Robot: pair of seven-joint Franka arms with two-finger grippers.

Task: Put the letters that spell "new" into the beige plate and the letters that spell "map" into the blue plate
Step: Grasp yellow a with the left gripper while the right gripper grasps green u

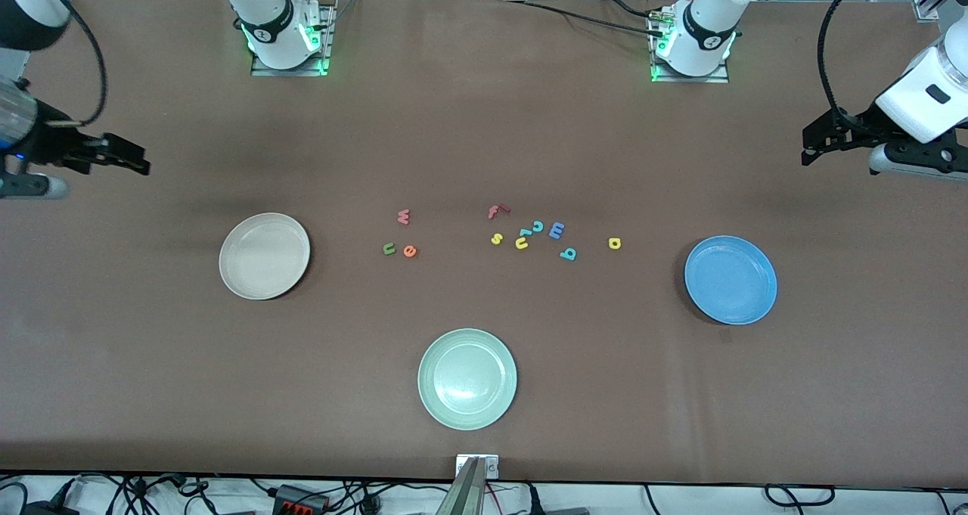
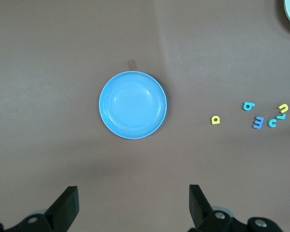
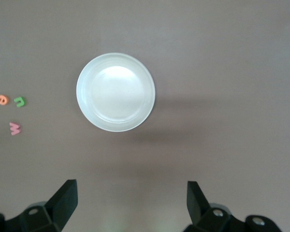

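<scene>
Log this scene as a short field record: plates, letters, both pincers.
beige plate: empty, toward the right arm's end
blue plate: empty, toward the left arm's end
pale green plate: empty, nearest the front camera
n, e, w: on the table, near the beige plate
m, a, p: on the table among spare letters
left pincer: open, empty, waiting
right pincer: open, empty, moving

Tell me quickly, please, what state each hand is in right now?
Left hand: open, holding nothing, up over the table near the blue plate.
Right hand: open, holding nothing, up over the table near the beige plate.
</scene>
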